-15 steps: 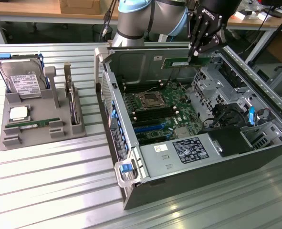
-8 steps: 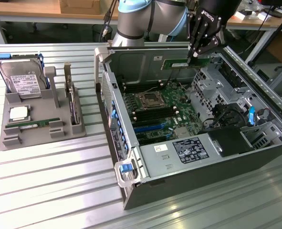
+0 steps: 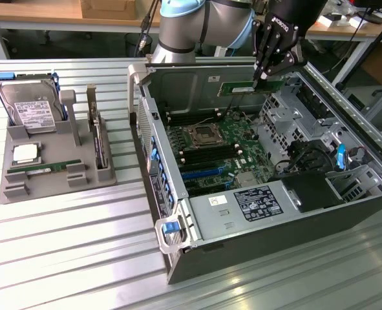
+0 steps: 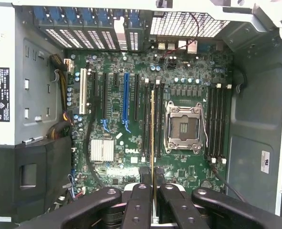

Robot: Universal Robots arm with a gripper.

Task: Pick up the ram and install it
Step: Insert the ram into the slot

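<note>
Holding: ram (image 3: pixel 239 87) (image 4: pixel 153 129), clamped near its middle between the closed jaws of the gripper (image 3: pixel 260 79) (image 4: pixel 153 190).
Ram position: in the air above the open computer case (image 3: pixel 242 252), over the far part of the motherboard (image 3: pixel 242 152) and clear of it.
Ram long axis: roughly level, running from the jaws toward both the exterior view's left and right, with the board standing on edge and its labelled flat face turned to the exterior camera.
Ram in wrist view: seen edge-on as a thin line reaching away from the jaws, parallel to the memory slots (image 4: pixel 160 119) beside the CPU socket (image 4: pixel 183 126) and lying above that group of slots.
Tray (image 3: pixel 55 187): grey, on the worktop (image 3: pixel 81 258) at the exterior view's left, apart from the case, carrying a second memory stick (image 3: pixel 45 169) standing on edge, a hard drive (image 3: pixel 29 106), a processor (image 3: pixel 24 153) and an upright card (image 3: pixel 99 139).
</note>
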